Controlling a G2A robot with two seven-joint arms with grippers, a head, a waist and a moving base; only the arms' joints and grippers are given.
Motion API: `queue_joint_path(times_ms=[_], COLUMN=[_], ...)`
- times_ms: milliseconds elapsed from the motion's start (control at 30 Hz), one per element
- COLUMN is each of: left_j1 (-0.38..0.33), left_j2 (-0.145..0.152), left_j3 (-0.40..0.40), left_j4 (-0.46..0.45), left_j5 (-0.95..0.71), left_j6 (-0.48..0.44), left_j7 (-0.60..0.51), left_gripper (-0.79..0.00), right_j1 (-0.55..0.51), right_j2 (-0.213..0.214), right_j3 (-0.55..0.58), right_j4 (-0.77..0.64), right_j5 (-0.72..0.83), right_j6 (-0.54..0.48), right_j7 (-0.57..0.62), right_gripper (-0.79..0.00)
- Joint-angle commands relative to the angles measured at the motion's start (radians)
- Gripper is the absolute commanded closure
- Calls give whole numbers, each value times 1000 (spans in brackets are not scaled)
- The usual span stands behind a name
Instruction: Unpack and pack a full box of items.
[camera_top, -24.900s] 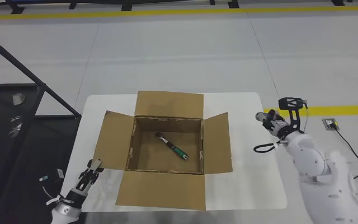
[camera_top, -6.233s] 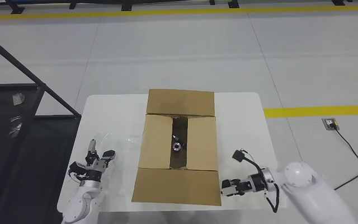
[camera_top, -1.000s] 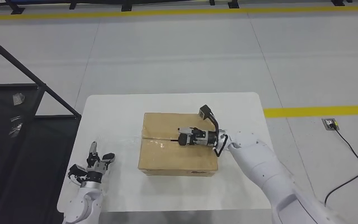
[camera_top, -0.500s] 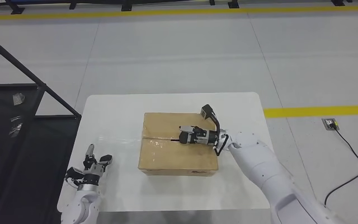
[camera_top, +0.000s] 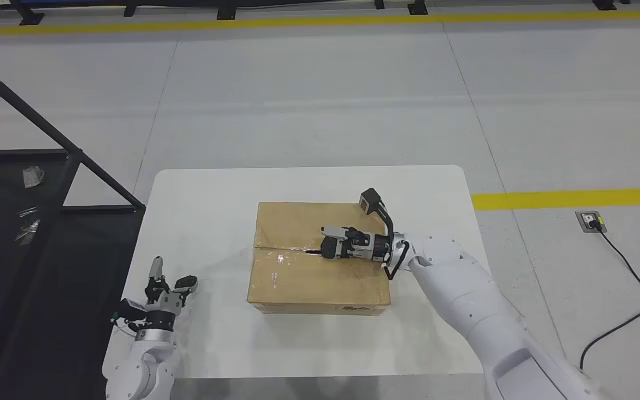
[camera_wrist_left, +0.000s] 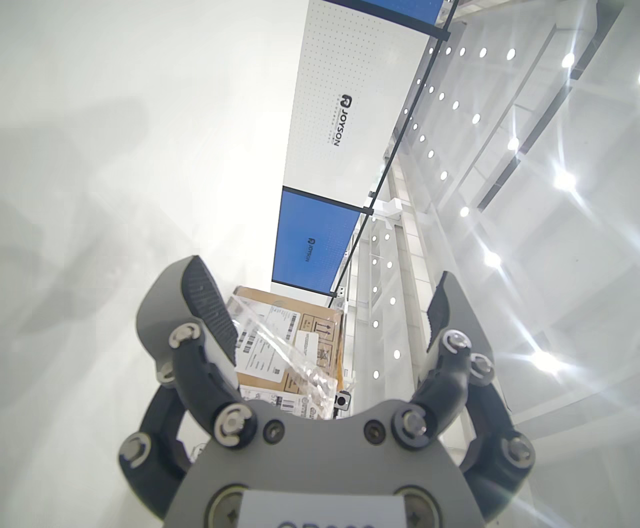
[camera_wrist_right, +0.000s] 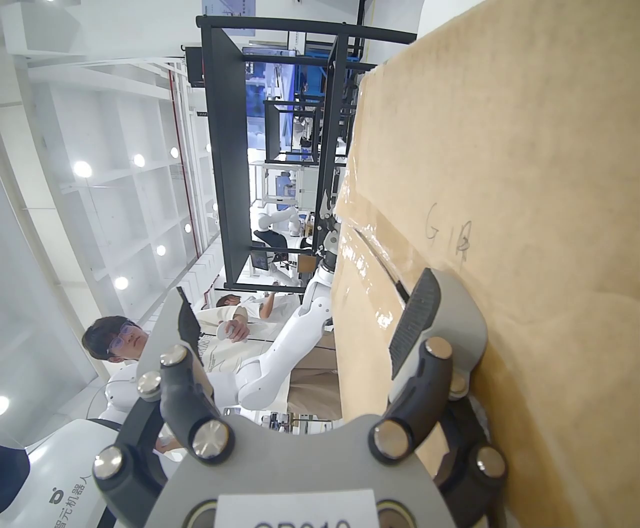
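The box (camera_top: 320, 255) is found at the middle of the white surface (camera_top: 200, 210), all flaps folded down, the lid seam running from 9 o'clock to 3 o'clock. The right gripper (camera_top: 326, 243) is seen right over that seam, just to the 3 o'clock side of the lid's centre, with its arm brought in from 4 o'clock. Its jaws are spread wide and nothing is held between them. In the right wrist view one finger is pressed close along the cardboard, though true contact cannot be told. Clear tape (camera_top: 285, 258) is caught glinting along the seam, toward the 9 o'clock half of the lid.

Down at the 7 o'clock corner of the surface the left gripper (camera_top: 168, 283) is spotted, well apart from the box. It too is released, fingers parted and empty. In its wrist view the box's side is framed between the fingers, with white labels (camera_wrist_left: 270, 345) stuck on it and a crinkled strip of clear film across them.

Nothing is placed between either gripper and the box. A black frame (camera_top: 60, 170) stands off the surface at 9 o'clock, and a yellow floor line (camera_top: 540, 198) is marked at 3 o'clock.

The tally: one box, one surface, two grippers, both empty.
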Motion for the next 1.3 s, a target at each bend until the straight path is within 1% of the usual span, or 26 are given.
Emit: queue_joint_path(times_ms=[0, 133, 233, 333, 433, 533, 667, 833, 967, 1100, 1267], left_j1=[1, 8, 31, 64, 97, 103, 55, -36, -97, -139, -181], left_j2=[0, 1, 4, 9, 18, 21, 17, 3, -5, -11, -15], left_j3=[-3, -8, -20, -34, -47, -45, -3, 64, 105, 128, 131], left_j4=[-1, -3, -27, -62, -94, -116, -105, -40, 20, 73, 123], left_j5=[-2, -5, -13, -24, -30, -40, -27, -35, -30, -29, -47], left_j6=[1, -2, -5, 12, 57, 91, 127, 134, 146, 143, 125], left_j7=[0, -6, -36, -111, -218, -261, -238, -135, -95, -78, -58], left_gripper=[-785, -785, -785, -785, -785, -785, -785, -785, -785, -785, -785], right_j1=[-1, -3, -5, -8, -14, -23, -29, -28, -30, -34, -40], right_j2=[0, 1, 0, 1, 5, 13, 21, 22, 23, 27, 31], right_j3=[3, 10, 14, 15, 18, 21, 26, 28, 28, 32, 37], right_j4=[-3, -7, -16, -34, -62, -92, -112, -110, -117, -122, -127], right_j5=[-5, -11, -17, -29, -42, -54, -63, -69, -77, -81, -82], right_j6=[0, 3, 4, -3, -16, -22, -20, -15, -16, -18, -16], right_j7=[0, 3, 4, -3, -16, -22, -20, -15, -16, -18, -16], right_gripper=[-785, -785, -785, -785, -785, -785, -785, -785, -785, -785, -785])
